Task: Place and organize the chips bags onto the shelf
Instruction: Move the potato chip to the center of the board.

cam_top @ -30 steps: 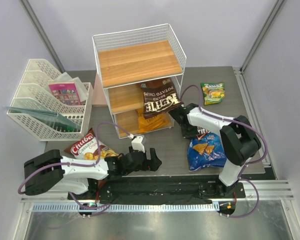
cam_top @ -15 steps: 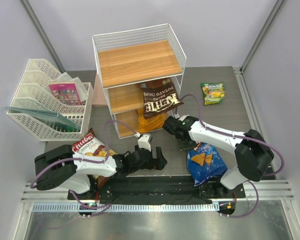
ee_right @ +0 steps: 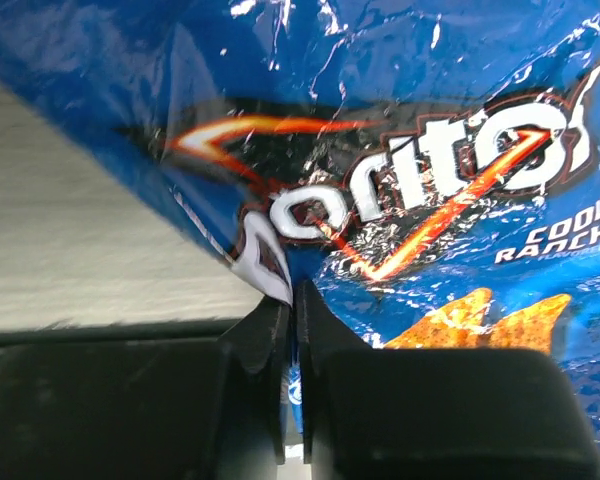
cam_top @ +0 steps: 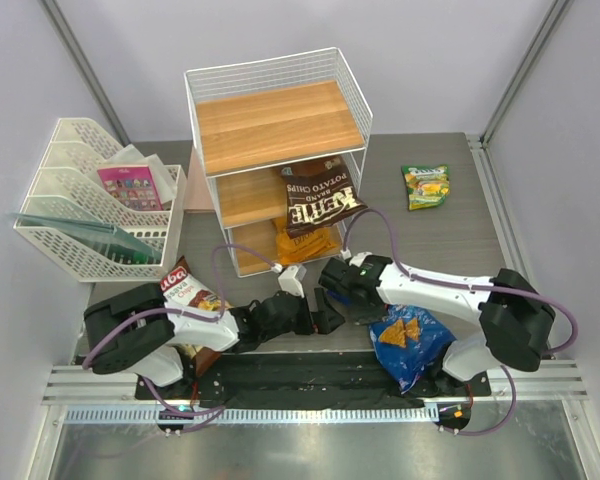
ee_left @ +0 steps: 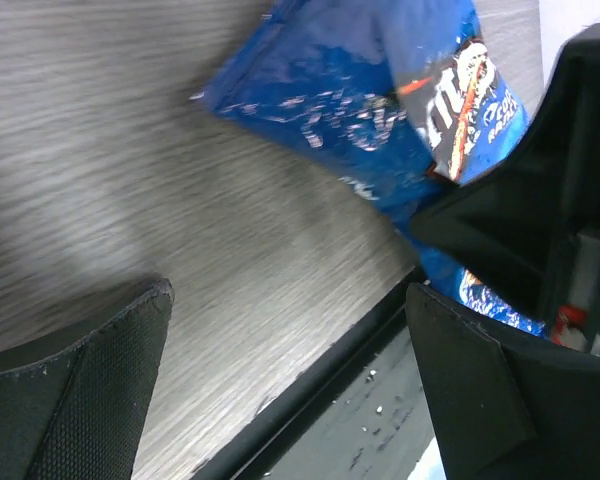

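The white wire shelf (cam_top: 276, 125) with wooden boards stands at the back centre. A dark brown bag (cam_top: 320, 198) hangs out of its middle tier and an orange bag (cam_top: 298, 243) lies in its bottom tier. My right gripper (cam_top: 338, 281) is shut on an edge of the blue Doritos bag (cam_top: 408, 340), which fills the right wrist view (ee_right: 400, 150). My left gripper (cam_top: 318, 314) is open and empty over the near table edge; the blue bag shows ahead of it (ee_left: 370, 90). The brown-white bag with red lettering (cam_top: 184, 293) lies by my left arm. The green-yellow bag (cam_top: 426, 186) lies at the back right.
A white mesh file tray (cam_top: 85, 205) with a pink card packet (cam_top: 130, 186) stands at the left. A black rail (cam_top: 330, 368) runs along the near table edge. The two grippers are close together in front of the shelf.
My right gripper has pulled the blue bag left and toward the near edge. My left gripper has moved right, closer to the right gripper.
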Controlling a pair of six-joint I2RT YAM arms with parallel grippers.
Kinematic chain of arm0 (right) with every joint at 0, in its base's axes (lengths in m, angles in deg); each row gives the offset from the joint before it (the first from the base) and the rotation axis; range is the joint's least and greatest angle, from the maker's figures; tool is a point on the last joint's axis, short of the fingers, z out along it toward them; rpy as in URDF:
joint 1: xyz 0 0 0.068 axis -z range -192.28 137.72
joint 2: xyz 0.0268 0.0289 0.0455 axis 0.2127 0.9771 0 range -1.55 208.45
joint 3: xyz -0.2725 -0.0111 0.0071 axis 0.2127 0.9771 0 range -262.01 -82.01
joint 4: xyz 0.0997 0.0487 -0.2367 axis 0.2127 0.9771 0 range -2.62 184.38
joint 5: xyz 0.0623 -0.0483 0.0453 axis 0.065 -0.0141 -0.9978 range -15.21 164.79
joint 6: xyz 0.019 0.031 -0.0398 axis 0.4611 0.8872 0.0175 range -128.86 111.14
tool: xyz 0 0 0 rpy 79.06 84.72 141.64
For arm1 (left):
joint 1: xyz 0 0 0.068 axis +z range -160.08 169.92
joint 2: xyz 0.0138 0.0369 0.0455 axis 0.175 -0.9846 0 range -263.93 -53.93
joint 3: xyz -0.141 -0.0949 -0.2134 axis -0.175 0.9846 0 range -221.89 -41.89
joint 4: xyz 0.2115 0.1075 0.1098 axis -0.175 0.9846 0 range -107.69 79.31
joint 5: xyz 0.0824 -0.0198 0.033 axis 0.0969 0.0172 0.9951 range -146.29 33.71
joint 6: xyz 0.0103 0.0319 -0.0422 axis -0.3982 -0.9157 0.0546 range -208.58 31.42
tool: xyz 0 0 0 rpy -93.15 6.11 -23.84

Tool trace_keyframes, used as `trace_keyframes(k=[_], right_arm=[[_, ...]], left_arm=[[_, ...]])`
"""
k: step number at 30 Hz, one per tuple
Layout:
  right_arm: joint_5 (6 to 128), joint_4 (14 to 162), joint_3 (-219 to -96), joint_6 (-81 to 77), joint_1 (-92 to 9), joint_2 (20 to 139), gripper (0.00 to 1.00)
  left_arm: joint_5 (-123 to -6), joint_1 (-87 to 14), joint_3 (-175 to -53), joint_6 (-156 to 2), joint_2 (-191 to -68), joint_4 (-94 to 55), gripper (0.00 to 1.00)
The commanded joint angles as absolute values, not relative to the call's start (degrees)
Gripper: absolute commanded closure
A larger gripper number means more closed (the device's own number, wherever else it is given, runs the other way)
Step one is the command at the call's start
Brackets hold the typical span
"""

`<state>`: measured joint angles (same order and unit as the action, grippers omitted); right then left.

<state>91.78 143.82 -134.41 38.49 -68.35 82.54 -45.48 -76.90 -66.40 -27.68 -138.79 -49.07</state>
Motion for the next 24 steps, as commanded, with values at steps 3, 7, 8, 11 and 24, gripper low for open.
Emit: trace_keyframes(k=[3, 7, 8, 11, 24], right_arm=[[89.3, 142.7, -140.3, 40.8, -69.4, 75.4, 0.75], [89.2, 143.4, -139.6, 42.3, -69.7, 69.5, 0.69], [89.0, 143.6, -138.3, 42.6, -69.6, 67.9, 0.7], [88.9, 146.2, -136.1, 44.1, -69.7, 63.1, 0.7], [94.6, 155.1, -133.0, 48.2, -70.2, 47.7, 0.76]], left_arm=[[-49.0, -76.7, -70.6, -27.1, -141.4, -51.8, 0.02], [-48.8, -76.8, -71.1, -24.6, -143.0, -53.6, 0.02], [-48.8, -76.9, -71.1, -24.2, -143.4, -55.0, 0.03], [-48.3, -78.0, -71.6, -23.4, -145.0, -55.9, 0.03], [-45.4, -83.4, -77.4, -19.3, -158.2, -66.7, 0.04]])
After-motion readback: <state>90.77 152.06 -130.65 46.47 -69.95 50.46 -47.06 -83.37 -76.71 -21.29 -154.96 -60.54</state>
